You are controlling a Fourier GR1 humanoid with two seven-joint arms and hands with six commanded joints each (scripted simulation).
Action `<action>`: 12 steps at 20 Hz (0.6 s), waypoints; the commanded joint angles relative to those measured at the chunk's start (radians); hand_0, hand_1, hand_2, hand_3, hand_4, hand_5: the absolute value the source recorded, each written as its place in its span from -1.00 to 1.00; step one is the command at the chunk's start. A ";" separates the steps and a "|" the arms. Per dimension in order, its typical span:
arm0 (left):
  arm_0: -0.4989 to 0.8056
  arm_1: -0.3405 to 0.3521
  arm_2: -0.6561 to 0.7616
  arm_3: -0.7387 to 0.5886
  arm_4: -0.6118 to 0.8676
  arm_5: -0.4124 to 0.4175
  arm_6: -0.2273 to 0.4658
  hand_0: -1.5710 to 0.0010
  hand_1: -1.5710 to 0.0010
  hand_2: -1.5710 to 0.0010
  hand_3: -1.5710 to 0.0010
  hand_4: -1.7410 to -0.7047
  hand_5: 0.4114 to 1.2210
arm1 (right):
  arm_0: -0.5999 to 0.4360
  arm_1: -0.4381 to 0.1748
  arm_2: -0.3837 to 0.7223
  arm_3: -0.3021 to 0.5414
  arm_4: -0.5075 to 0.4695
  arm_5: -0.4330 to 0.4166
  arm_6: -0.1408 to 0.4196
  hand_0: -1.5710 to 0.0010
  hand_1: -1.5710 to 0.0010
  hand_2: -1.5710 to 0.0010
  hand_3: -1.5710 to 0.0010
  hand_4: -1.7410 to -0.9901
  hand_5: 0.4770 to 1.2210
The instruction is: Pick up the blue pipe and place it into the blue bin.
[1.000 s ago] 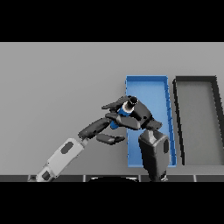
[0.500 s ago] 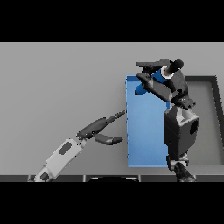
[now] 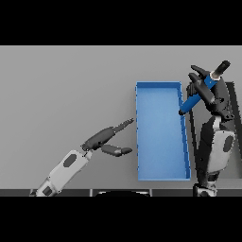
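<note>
The blue pipe with dark ends is held tilted in the air, my right hand shut on its upper part. Its lower end hangs over the right wall of the blue bin, and its upper end points to the far right. The bin is a long open tray lying right of the table's centre, with nothing in it. My left hand rests open on the table just left of the bin, fingers pointing at its left wall.
A dark bin lies right beside the blue bin, mostly hidden behind my right forearm. The grey table spreads out to the left and far side.
My right hand has carried the pipe from over the blue bin's far end to the right, so it now hangs over the border between the two bins. The left hand has hardly moved.
</note>
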 commanded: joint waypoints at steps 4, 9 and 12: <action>0.006 0.010 0.001 -0.024 0.012 -0.008 -0.010 1.00 1.00 1.00 1.00 0.77 -0.87 | 0.177 0.018 0.054 0.007 0.016 -0.072 0.000 -1.00 -1.00 -1.00 -1.00 -0.36 1.00; 0.004 0.008 0.000 -0.007 0.010 -0.009 -0.001 1.00 1.00 1.00 1.00 0.76 -0.86 | 0.382 -0.071 0.216 0.018 -0.056 -0.269 0.000 -1.00 -1.00 -1.00 -0.72 -0.49 1.00; 0.009 0.011 -0.003 -0.026 0.010 -0.005 0.006 1.00 1.00 1.00 1.00 0.76 -0.85 | 0.464 -0.156 0.346 0.008 -0.139 -0.358 0.000 -1.00 -1.00 -1.00 -0.33 -0.63 1.00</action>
